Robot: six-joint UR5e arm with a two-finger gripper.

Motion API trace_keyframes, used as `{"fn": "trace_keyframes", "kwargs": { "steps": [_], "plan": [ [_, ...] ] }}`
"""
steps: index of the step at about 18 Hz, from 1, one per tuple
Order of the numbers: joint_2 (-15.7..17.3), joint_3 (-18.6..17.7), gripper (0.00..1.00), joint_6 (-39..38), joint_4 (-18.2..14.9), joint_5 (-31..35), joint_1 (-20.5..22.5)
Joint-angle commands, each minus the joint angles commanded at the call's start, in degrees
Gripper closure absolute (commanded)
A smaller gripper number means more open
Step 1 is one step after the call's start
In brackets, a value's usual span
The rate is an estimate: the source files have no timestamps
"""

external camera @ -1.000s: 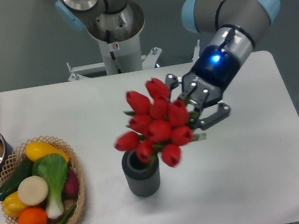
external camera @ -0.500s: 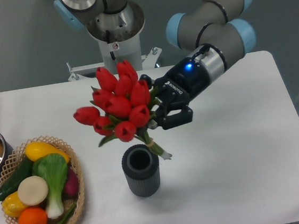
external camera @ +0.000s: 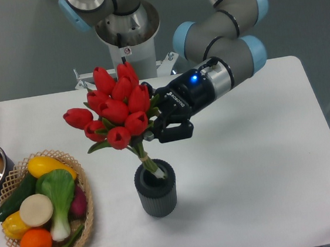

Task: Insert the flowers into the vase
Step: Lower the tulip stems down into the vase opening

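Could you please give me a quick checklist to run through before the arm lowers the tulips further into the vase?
1. Two-finger gripper shut on the bunch of red tulips with green stems: ok.
2. Stem tips at the mouth of the dark grey ribbed vase: ok, they meet the opening's right side.
3. Bunch upright: not ok, it leans left.
4. Vase upright on the white table: ok.
5. Woven wicker basket apart from the vase: ok.
6. Depth of the stems inside: cannot tell.

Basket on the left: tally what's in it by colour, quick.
In the basket:
Yellow: 2
Green: 3 (cucumber, leafy vegetable, pod)
Orange: 1
Purple: 1
Cream disc: 1
Total: 8
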Motion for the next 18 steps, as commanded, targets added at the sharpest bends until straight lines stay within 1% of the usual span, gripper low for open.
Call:
{"fn": "trace_keyframes", "kwargs": {
  "steps": [4,10,16,18],
  "plan": [
    [-0.1,-1.0,0.62,0.1,-0.1,0.0,0.9],
    [-0.8,-0.4,0.62,0.0,-0.4,0.0,1.7],
    [-3.6,0.4,0.62,0.2,-0.3,0.0,1.6],
    [-5.0,0.6,0.62,0.3,-0.2,0.2,1.3]
  ]
}}
